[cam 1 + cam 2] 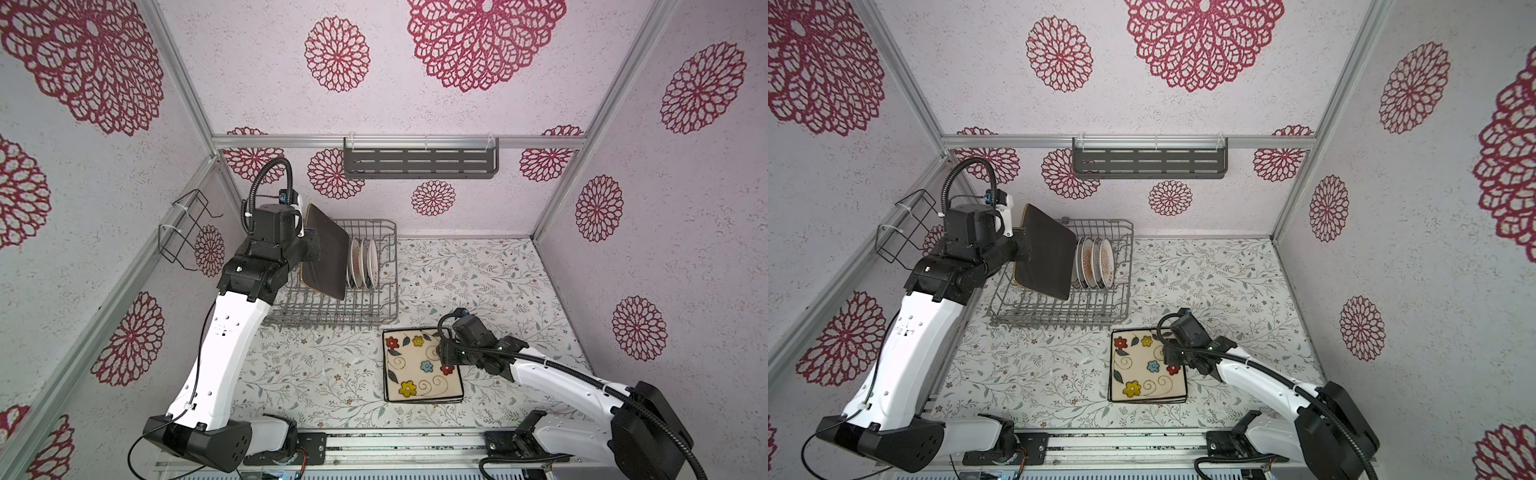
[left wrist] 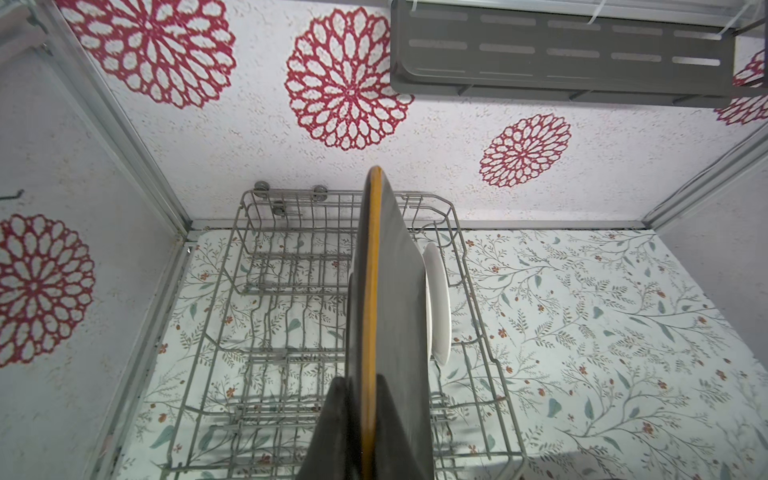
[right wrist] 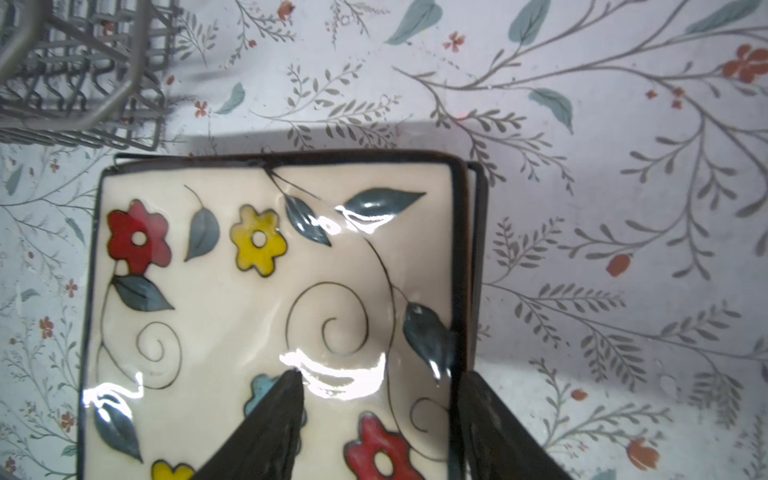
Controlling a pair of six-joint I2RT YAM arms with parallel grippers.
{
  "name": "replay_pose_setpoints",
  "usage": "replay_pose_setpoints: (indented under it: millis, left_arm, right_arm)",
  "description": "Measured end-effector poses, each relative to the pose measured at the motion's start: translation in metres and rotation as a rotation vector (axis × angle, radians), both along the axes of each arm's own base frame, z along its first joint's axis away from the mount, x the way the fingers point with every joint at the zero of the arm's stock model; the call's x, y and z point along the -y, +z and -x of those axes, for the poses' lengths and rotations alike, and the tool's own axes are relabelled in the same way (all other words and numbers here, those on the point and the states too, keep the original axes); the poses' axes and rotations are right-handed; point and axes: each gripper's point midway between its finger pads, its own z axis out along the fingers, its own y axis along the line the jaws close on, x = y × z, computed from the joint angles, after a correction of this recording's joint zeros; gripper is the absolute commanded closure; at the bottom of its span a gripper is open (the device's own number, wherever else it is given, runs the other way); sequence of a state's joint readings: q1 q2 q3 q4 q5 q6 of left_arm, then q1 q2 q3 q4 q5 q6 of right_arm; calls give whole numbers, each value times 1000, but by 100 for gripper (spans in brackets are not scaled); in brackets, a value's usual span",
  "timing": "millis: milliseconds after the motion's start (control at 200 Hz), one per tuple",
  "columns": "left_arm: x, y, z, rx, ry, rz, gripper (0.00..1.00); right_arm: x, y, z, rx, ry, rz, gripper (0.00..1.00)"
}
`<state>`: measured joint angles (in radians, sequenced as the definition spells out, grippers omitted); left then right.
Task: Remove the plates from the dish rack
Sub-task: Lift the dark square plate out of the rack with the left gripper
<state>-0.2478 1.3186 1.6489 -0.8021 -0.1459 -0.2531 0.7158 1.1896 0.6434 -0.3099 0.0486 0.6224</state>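
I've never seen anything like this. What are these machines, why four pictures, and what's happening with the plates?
These are two robot arms, each ending in a two-fingered gripper. Two pictures look down on the whole scene; the other two come from a camera on each arm's wrist. On the floral-print tabletop stands a grey wire dish rack with small round white plates upright in it. The left gripper is shut on a dark brown rectangular plate, held on edge over the rack. Beside the rack a cream rectangular plate with painted flowers lies flat on black-rimmed plates. The right gripper is open, its fingers either side of that plate's edge.
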Motion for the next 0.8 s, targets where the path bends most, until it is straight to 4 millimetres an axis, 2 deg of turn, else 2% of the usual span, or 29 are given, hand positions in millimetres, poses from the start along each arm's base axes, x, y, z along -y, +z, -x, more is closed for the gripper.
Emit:
replay_pose_setpoints:
  millis: [245,435,650,800]
  left_arm:
    - [8,-16,34,22,-37,142,100]
    - [17,-47,49,-22,-61,249,100]
    - [25,-81,56,-93,-63,323,100]
    - [35,-85,62,-100,-82,366,100]
  right_arm:
    - [-10,19,-11,76,18,-49,32]
    - [-16,39,-16,146,27,-112,28]
    - [-21,36,-13,158,35,-171,25]
    - [-20,35,-7,172,26,-228,22]
